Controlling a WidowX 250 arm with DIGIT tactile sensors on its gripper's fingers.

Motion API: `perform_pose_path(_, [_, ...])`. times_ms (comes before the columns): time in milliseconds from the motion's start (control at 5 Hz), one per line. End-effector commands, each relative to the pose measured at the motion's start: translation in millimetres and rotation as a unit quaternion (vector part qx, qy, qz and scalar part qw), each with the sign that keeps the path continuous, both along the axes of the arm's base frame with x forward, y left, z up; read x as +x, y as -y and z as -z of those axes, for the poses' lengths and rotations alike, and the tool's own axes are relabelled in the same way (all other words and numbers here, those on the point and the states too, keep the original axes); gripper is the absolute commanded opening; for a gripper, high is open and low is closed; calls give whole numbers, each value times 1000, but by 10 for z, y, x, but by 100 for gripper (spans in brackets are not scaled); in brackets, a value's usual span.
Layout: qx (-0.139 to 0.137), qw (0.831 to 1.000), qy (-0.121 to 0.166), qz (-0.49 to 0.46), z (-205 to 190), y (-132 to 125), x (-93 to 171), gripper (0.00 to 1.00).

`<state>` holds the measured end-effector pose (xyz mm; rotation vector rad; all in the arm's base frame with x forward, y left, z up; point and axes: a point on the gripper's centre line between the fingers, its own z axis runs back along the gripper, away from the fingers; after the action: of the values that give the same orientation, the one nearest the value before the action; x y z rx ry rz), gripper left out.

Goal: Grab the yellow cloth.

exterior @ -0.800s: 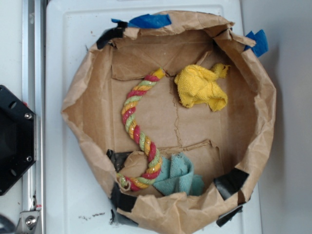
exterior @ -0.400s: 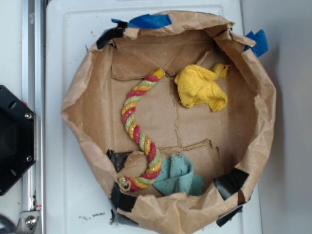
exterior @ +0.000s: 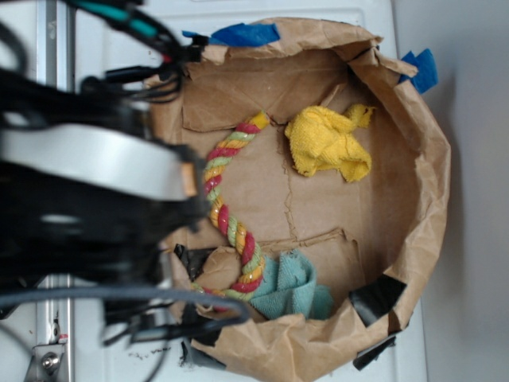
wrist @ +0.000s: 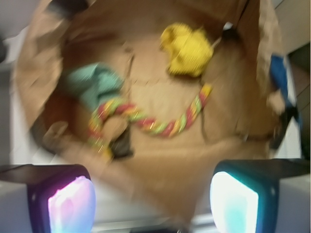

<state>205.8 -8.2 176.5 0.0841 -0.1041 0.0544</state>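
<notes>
The yellow cloth (exterior: 327, 143) lies crumpled at the upper right inside a brown paper bowl (exterior: 425, 199); the wrist view shows the cloth (wrist: 187, 49) near the top middle. My arm (exterior: 87, 191) is a dark blurred mass over the left side of the exterior view, above the bowl's left rim, well apart from the cloth. In the wrist view my gripper (wrist: 153, 204) is open, with nothing between its two glowing pads (wrist: 73, 204), and it hangs over the bowl's near rim.
A red, yellow and green braided rope (exterior: 231, 215) curves down the bowl's left half. A teal rag (exterior: 290, 288) sits at the bottom beside the rope's end. Black and blue tape (exterior: 242, 33) patches the rim. The bowl rests on a white surface (exterior: 469, 318).
The arm has swung into the exterior view from the left and now covers the bowl's left rim. Cloth, rope and teal rag have not moved.
</notes>
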Motion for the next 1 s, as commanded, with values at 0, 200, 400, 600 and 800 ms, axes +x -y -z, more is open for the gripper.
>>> perform_pose_path(0, [-4, 997, 72, 33, 112, -126, 527, 100])
perform_pose_path(200, [-35, 996, 75, 29, 176, -284, 820, 100])
perform_pose_path(400, [-36, 994, 94, 31, 243, -403, 1070, 100])
perform_pose_path(600, [-35, 993, 103, 36, 458, -502, 1156, 100])
perform_pose_path(800, [-24, 994, 97, 45, 654, -503, 1107, 100])
